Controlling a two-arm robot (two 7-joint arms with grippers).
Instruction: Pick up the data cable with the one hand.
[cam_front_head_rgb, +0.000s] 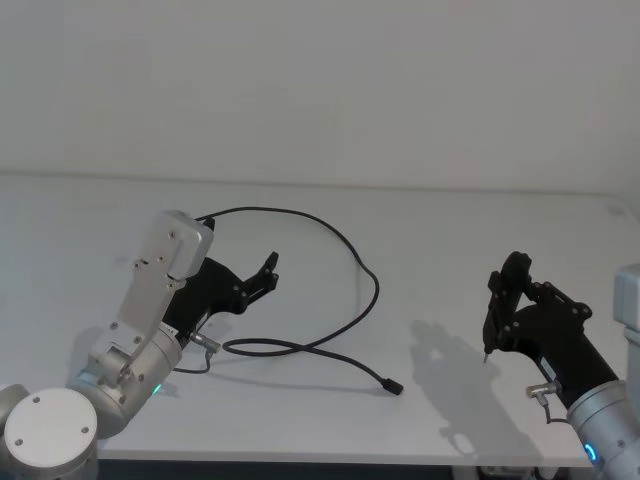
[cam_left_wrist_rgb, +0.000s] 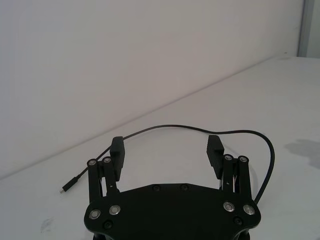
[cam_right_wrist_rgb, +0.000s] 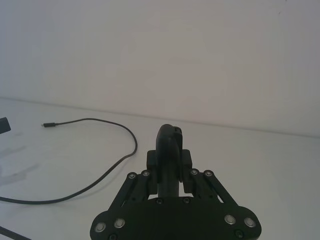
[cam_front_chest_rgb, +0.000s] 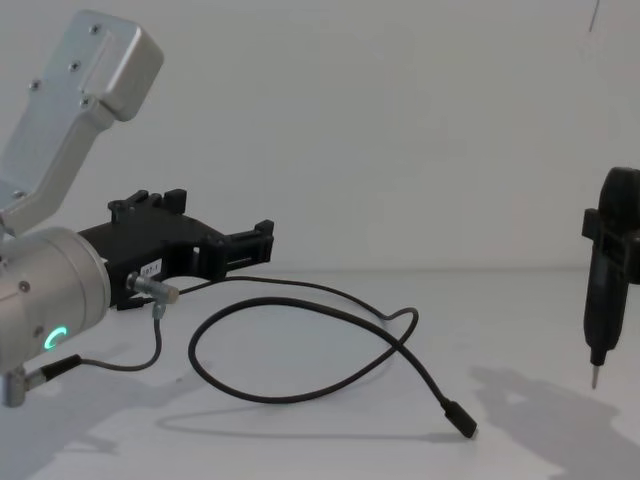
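Observation:
The data cable (cam_front_head_rgb: 372, 290) is a thin black cord lying in a loose loop on the white table, with one plug (cam_front_head_rgb: 393, 386) near the front. My left gripper (cam_front_head_rgb: 268, 272) hovers open inside the loop's left side, with nothing between its fingers. In the left wrist view the cable (cam_left_wrist_rgb: 170, 126) runs just beyond the open gripper (cam_left_wrist_rgb: 166, 150), and its other plug (cam_left_wrist_rgb: 64, 189) lies off to one side. From the chest the cable (cam_front_chest_rgb: 300, 395) lies below and ahead of the left gripper (cam_front_chest_rgb: 262, 240). My right gripper (cam_front_head_rgb: 510, 275) holds a black pen-like tool at the right, away from the cable.
A short grey wire with a metal connector (cam_front_head_rgb: 205, 342) hangs at my left wrist, seen also from the chest (cam_front_chest_rgb: 150, 290). The table's front edge (cam_front_head_rgb: 300, 455) runs close below the cable's plug. A white wall stands behind the table.

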